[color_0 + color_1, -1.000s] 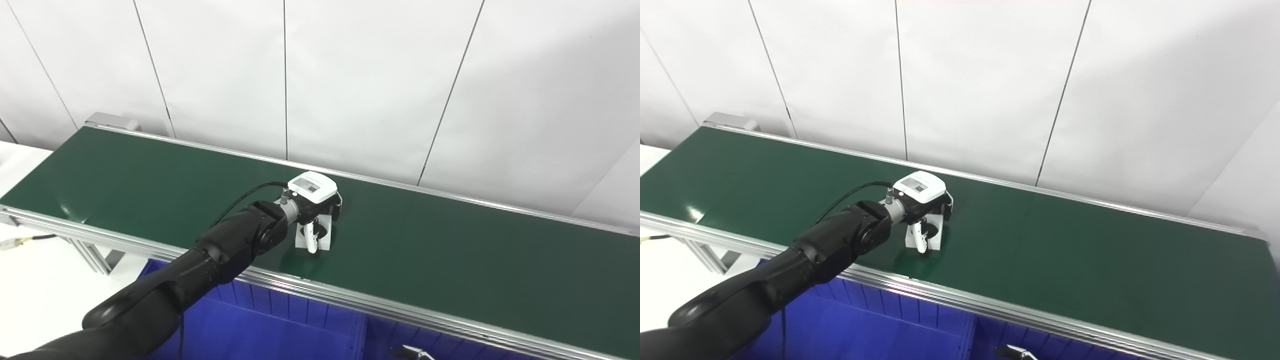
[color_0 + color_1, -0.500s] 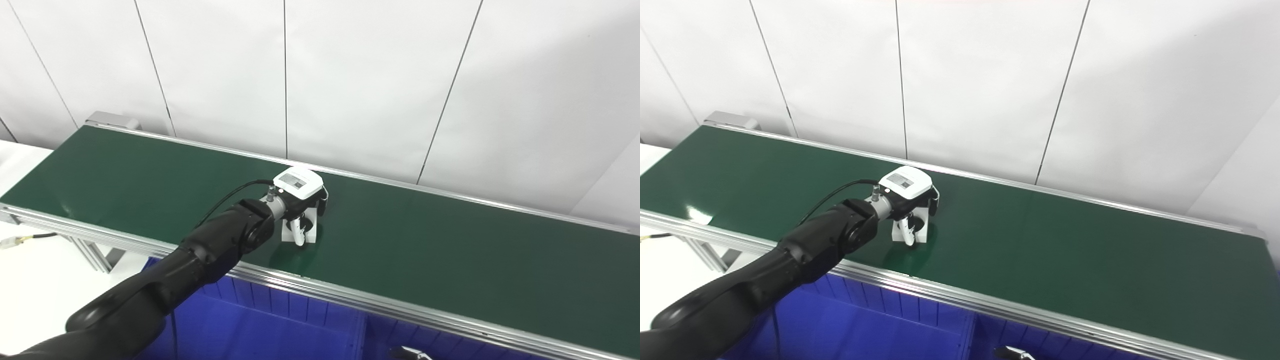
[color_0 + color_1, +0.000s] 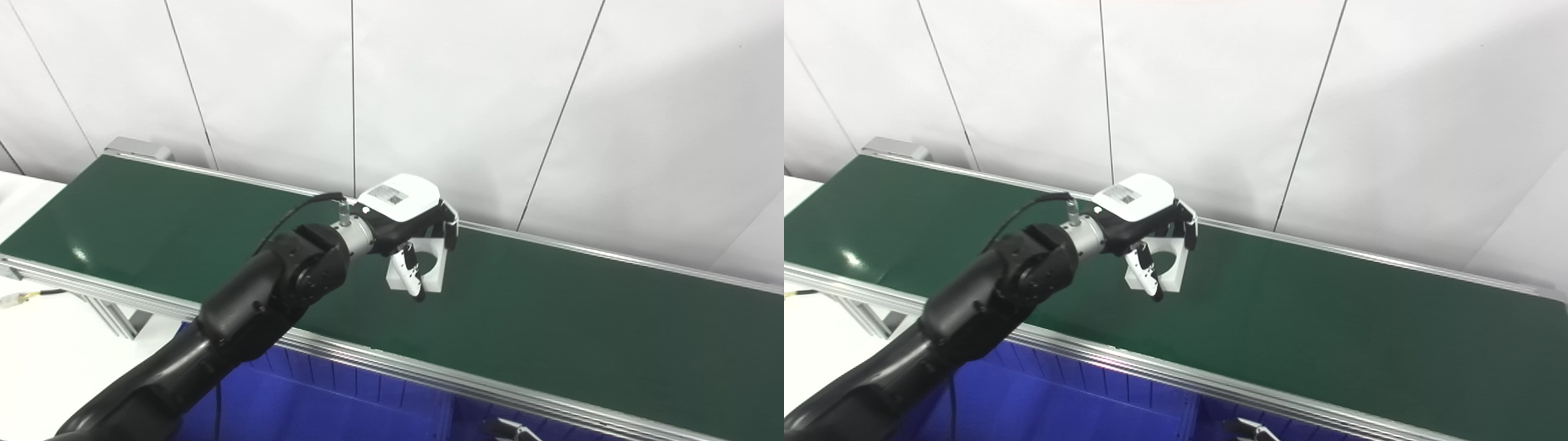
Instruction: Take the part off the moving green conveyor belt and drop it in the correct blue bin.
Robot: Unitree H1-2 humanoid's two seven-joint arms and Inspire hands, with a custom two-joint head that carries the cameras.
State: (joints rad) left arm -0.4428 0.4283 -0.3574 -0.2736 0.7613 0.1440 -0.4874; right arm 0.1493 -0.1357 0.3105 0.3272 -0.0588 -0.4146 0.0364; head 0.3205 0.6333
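Observation:
My left hand (image 3: 411, 228) hangs above the green conveyor belt (image 3: 551, 318), shut on a white block-shaped part (image 3: 424, 267) with a round hole through it. In the right eye view the same part (image 3: 1170, 267) sits between the thumb and the fingers, lifted off the belt (image 3: 1335, 318). The black left arm reaches in from the lower left, over the belt's near rail. Below that rail lies a blue bin (image 3: 318, 404). Only the fingertips of my right hand show at the bottom edge; the rest of it is out of view.
The belt's aluminium near rail (image 3: 429, 370) runs across the lower picture, with the blue bin's divider wall (image 3: 1191, 410) just under it. A white table surface (image 3: 37, 343) lies at the left. White wall panels stand behind the belt.
The left hand closed on the white part on the belt, then rose with it and moved right and toward the far rail. The part is now off the belt.

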